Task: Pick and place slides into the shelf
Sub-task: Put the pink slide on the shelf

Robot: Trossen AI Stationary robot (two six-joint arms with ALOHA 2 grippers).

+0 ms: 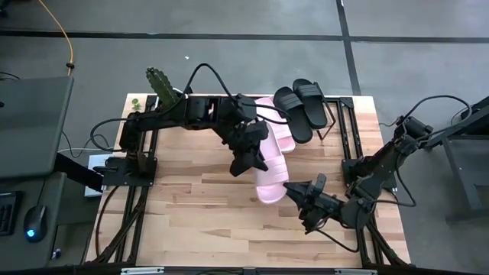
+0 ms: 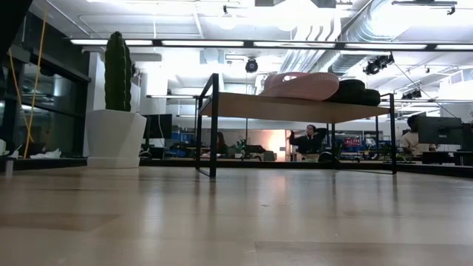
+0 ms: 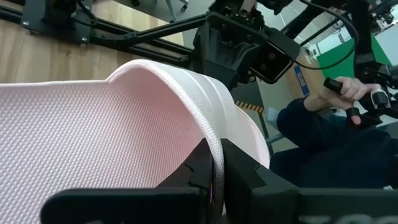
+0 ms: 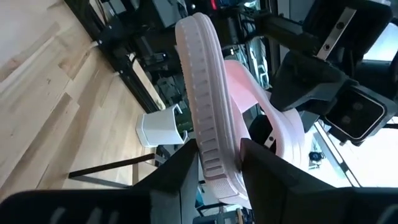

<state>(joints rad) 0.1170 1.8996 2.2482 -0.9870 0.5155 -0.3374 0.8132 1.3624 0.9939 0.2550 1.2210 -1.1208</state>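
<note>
A pale pink slide (image 1: 269, 182) hangs in the air over the table between both grippers; its textured footbed and strap (image 3: 93, 124) fill the left wrist view. My left gripper (image 1: 246, 159) is shut on the strap. My right gripper (image 1: 291, 188) is part open around the sole's end nearest the table's front. The shelf (image 2: 295, 108) stands at the far side. On its plank lie a second pink slide (image 2: 303, 84) and two black slides (image 1: 302, 107), soles down. My left gripper pinches the raised edge of the strap (image 3: 214, 152) between its two fingers (image 3: 239, 171), coming slanting down from the table's left. The slide hangs clear of the table. My right gripper has the ribbed end of the sole (image 4: 214, 171) between its two fingers (image 4: 258, 165), one on each face. It comes level from the table's right front, and the slide lies roughly flat in it.
A cactus in a white pot (image 1: 160, 85) stands at the far left corner. A person in a dark sleeve (image 3: 323, 134) sits beyond the table's edge. Bare wooden tabletop (image 1: 206, 214) stretches toward the front.
</note>
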